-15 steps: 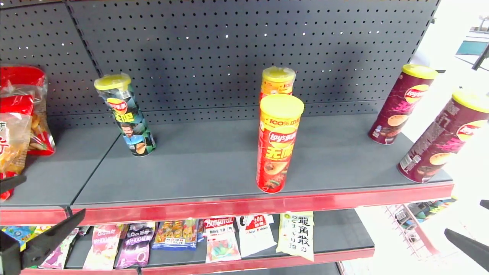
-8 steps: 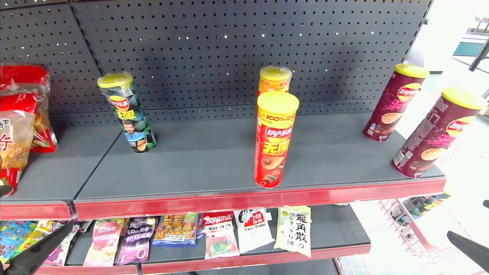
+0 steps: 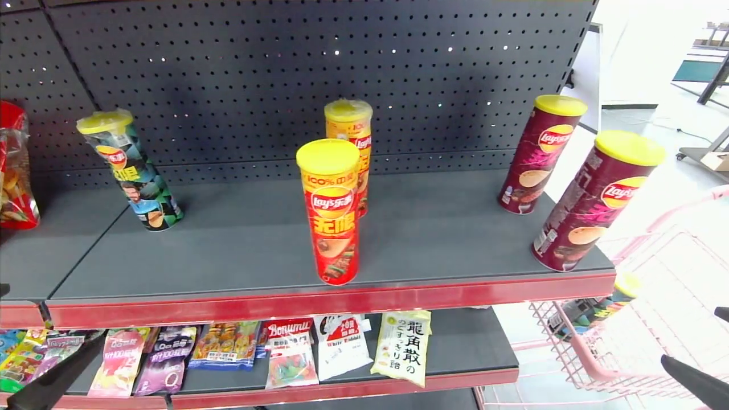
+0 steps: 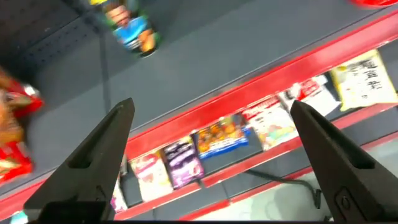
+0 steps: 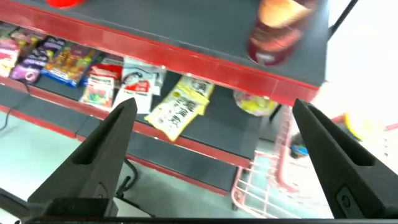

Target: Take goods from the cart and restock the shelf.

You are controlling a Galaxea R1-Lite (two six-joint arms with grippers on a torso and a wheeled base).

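On the grey shelf (image 3: 245,245) stand a red crisp can (image 3: 332,210) at the front, a second red-yellow can (image 3: 352,136) behind it, a green-blue can (image 3: 134,171) to the left, and two maroon cans (image 3: 538,156) (image 3: 595,210) at the right end. The pink wire cart (image 3: 655,319) sits low on the right with a can (image 3: 592,310) lying inside. My left gripper (image 4: 211,104) is open and holds nothing, below the shelf's red edge (image 4: 249,93). My right gripper (image 5: 214,104) is open and holds nothing, near the cart (image 5: 273,180).
The lower shelf holds several snack packets (image 3: 273,347). Red snack bags (image 3: 14,171) sit at the far left of the upper shelf. A perforated back panel (image 3: 285,68) closes the rear. Bare shelf lies between the can groups.
The whole head picture has shifted left, so the camera moved right; the pink cart has come into sight. The left finger sits lower in the picture.
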